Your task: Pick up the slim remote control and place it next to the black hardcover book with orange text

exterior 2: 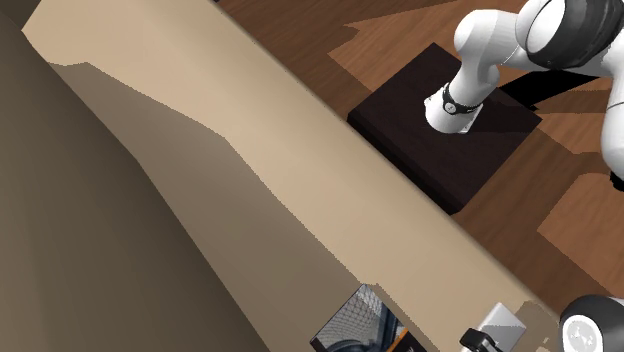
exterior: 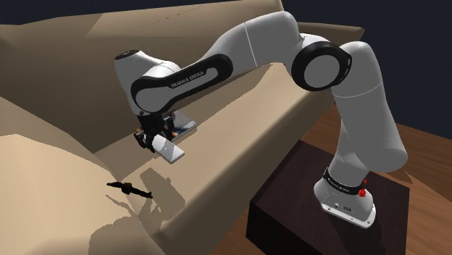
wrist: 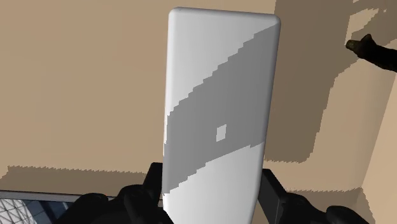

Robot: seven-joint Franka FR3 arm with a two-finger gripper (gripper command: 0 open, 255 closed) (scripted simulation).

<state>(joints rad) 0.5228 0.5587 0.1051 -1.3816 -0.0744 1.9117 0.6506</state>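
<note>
My black gripper (exterior: 151, 138) is shut on a slim white remote (exterior: 172, 151) and holds it just above the tan sofa seat (exterior: 239, 138). In the wrist view the remote (wrist: 219, 108) stretches away from the gripper (wrist: 213, 200), clasped at its near end between both fingers (wrist: 151, 186). The book (exterior: 185, 125), dark with a pale patterned cover, lies flat on the seat right behind the gripper, partly hidden by the hand. The second exterior view has the book (exterior 2: 352, 322) at its lower edge and the remote (exterior 2: 503, 324) a short way to its right.
A small black object (exterior: 130, 190) lies on the seat further toward the shoulder view's lower left, to the right of the remote in the wrist view. The sofa backrest (exterior: 65, 72) rises behind. The dark stand (exterior 2: 450, 135) sits on a wooden floor (exterior 2: 330, 30) in front of the sofa.
</note>
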